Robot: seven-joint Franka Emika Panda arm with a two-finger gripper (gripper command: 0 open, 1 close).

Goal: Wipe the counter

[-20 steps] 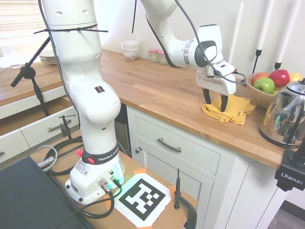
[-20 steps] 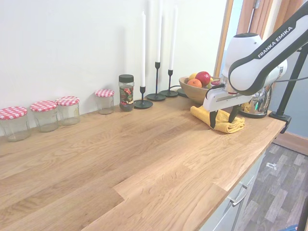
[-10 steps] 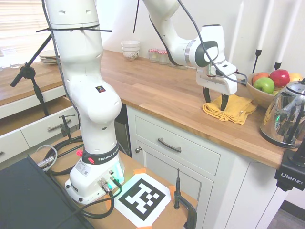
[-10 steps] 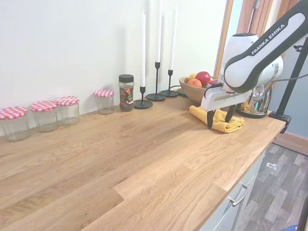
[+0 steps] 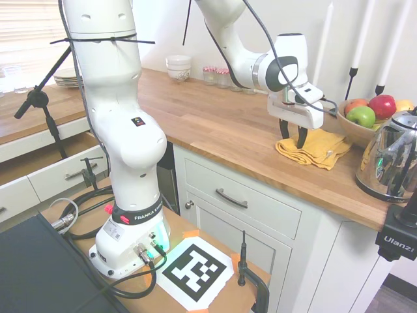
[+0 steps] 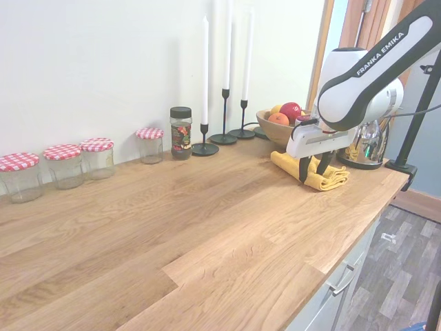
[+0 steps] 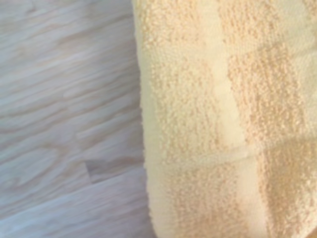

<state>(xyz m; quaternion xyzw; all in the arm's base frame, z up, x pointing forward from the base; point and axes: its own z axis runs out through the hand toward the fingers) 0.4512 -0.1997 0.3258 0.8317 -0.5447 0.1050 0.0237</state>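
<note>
Claw [image 5: 294, 141] is sitting right down on the yellow cloth [image 5: 319, 147] at the near-left edge of it, and we're reading the fingers as almost fully open. Honestly we can't tell if there's fabric properly caught between them or if they're just pressing on top.

The desk [image 6: 207, 227] is that long butcher-block top, running from the jars [image 6: 63, 165] at one end to the fruit bowl [image 5: 358, 125] and kettle [image 5: 391, 156] at the other. Almost all of it is bare wood waiting to be wiped. The cloth is lying bunched at the bowl end, close to the front edge.

What we're worrying about from here:

- Thin grip. If the claw ends up only holding one loose layer, the cloth is probably going to unfold and trail, or slip free once it starts dragging.
- Not enough downward pressure means the cloth just skates along without wiping.
- Tight neighbours. Bowl and kettle are near, and the candlesticks [image 6: 224, 117] are standing further back. A wide swing that way is risking a knock.
- Front edge is close, so a sloppy pull could be sending the cloth off the desk.
</note>
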